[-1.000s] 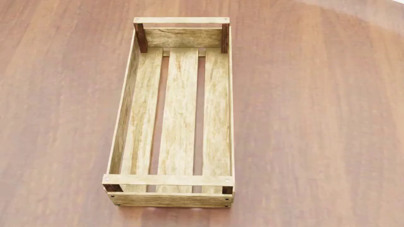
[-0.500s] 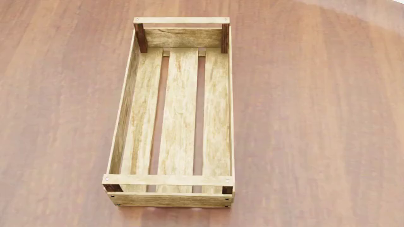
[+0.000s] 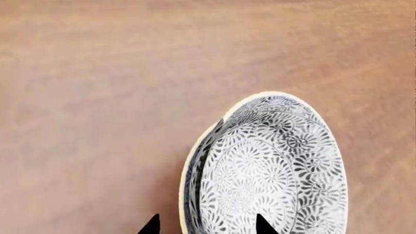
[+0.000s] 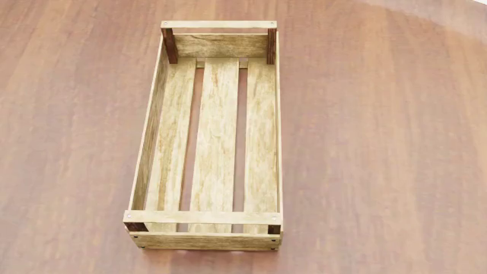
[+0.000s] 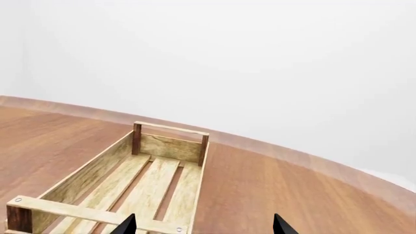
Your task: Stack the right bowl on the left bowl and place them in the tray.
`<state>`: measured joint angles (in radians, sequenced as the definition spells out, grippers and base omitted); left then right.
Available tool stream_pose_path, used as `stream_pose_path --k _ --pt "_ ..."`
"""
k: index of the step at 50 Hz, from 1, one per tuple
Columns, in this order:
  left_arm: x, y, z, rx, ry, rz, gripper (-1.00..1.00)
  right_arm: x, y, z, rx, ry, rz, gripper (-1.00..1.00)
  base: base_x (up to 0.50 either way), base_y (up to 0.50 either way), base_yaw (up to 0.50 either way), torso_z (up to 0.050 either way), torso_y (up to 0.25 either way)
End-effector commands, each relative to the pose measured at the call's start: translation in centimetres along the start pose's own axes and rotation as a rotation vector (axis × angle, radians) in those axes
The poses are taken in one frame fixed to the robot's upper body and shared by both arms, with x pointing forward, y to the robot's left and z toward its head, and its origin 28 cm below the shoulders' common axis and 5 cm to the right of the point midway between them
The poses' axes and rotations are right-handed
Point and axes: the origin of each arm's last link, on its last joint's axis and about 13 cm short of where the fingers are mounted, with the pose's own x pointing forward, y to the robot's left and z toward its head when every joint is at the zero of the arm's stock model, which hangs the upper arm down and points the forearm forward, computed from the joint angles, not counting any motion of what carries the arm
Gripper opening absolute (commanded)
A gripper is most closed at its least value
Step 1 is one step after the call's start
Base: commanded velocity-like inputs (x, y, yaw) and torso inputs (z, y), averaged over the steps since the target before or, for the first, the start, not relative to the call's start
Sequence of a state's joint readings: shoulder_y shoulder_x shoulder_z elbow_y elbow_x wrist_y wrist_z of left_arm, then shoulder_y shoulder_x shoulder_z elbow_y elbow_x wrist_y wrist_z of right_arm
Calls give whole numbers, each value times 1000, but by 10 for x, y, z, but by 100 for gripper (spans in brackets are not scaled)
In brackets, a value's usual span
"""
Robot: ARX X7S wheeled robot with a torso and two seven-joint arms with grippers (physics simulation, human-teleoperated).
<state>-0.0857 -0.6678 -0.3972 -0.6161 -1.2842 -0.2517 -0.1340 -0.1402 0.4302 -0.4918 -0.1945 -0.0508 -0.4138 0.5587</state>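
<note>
In the head view the tray [image 4: 149, 142], a long light-wood crate with a three-slat floor, lies with nothing in it; no bowl or gripper shows there. A black-and-white patterned bowl [image 3: 273, 170] with a cream rim sits on the wooden table in the left wrist view. I cannot tell whether it is one bowl or two nested. My left gripper [image 3: 205, 226] is open, its dark tips straddling the bowl's rim, one outside and one over the inside. The right wrist view looks over the tray [image 5: 91, 175] near its close end, and my right gripper [image 5: 203, 226] is open with nothing between its tips.
Brown wooden tabletop [image 4: 380, 142] surrounds the tray on all sides. In the right wrist view the table's far curved edge [image 5: 293, 151] meets a plain white background.
</note>
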Motion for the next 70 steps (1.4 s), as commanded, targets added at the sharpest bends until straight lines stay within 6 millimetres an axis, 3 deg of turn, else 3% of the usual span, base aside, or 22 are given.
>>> stream_pose_path --k 1,21,39,70 --pt "0 -1 -5 7 2 -24 -100 3 2 1 -12 -13 10 100 0 0 0 0 0" --pt "-3 -4 -4 69 -49 -51 -100 3 3 -1 -17 -10 21 100 0 0 0 0 0" --pt "-52 -78 19 397 -294 -328 -100 2 0 1 -2 -15 5 100 0 0 0 0 0" --pt "-120 -207 20 630 -465 -733 -100 4 -9 6 29 -40 -30 100 0 0 0 0 1"
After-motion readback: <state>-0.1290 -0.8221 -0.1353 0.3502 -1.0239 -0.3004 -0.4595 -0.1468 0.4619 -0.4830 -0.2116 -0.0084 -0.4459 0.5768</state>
